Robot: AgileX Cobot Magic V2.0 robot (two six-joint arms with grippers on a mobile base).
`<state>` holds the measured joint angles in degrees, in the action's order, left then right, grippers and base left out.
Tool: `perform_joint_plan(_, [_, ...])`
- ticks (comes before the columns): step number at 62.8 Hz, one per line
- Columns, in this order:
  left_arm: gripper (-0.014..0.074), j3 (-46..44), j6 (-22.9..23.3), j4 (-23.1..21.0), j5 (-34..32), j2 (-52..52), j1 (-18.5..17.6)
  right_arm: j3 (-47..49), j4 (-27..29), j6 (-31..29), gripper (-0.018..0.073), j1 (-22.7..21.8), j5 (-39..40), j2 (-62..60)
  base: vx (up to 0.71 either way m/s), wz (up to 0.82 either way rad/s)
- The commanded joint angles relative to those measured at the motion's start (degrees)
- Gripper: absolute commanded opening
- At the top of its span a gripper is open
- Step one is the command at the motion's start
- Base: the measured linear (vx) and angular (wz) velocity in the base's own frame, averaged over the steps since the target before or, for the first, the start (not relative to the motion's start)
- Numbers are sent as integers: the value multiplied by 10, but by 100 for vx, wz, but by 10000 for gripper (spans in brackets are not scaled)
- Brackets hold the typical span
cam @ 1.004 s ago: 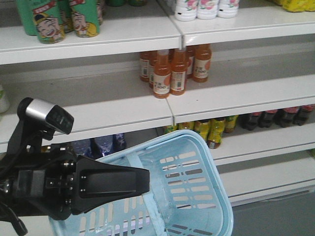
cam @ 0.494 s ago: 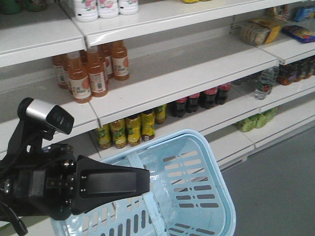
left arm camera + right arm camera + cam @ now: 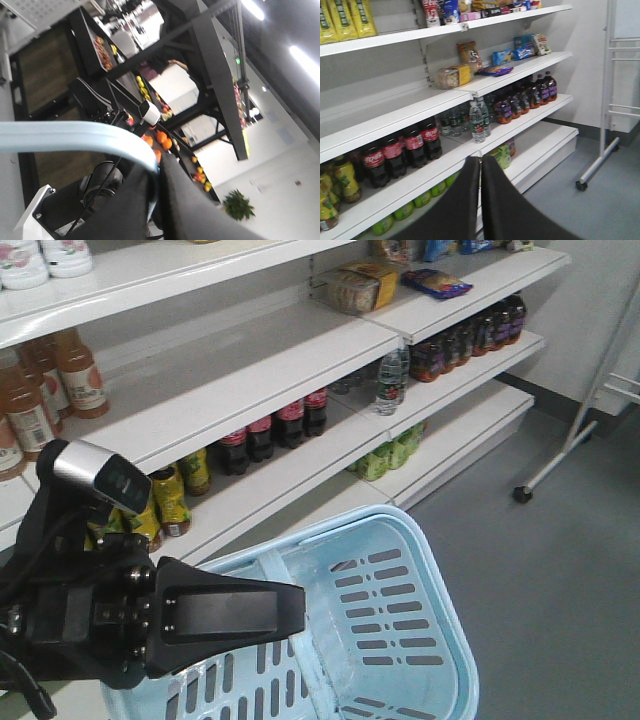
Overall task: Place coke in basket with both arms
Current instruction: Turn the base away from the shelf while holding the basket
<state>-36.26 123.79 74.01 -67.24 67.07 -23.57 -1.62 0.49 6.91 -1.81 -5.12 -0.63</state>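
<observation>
Clasping basket handle (image 3: 75,136), left pincer (image 3: 156,172)

White shelves (image 3: 230,390) hold dark cola bottles (image 3: 275,430) and orange drinks (image 3: 80,375).

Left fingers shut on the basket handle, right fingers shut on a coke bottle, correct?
Not quite. The right wrist view shows the right fingers shut together with nothing between them, no bottle. The left fingers are shut on the basket handle, as you said.
</observation>
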Motion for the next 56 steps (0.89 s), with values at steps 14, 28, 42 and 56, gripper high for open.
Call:
perform_joint_plan(14, [-6, -15, 1, -48, -102, -13, -4, -4, -5, 0, -4, 1, 41, -7, -4, -51])
perform_joint_plan(28, [-6, -15, 1, -48, -102, -13, -4, -4, -5, 0, -4, 1, 41, -7, 0, -56])
perform_joint_plan(42, [-6, -15, 1, -48, -102, -13, -4, -4, -5, 0, -4, 1, 41, -7, 6, -56])
perform_joint_plan(56, [-6, -15, 1, -48, -102, -13, -4, -4, -5, 0, -4, 1, 41, -7, 12, -50])
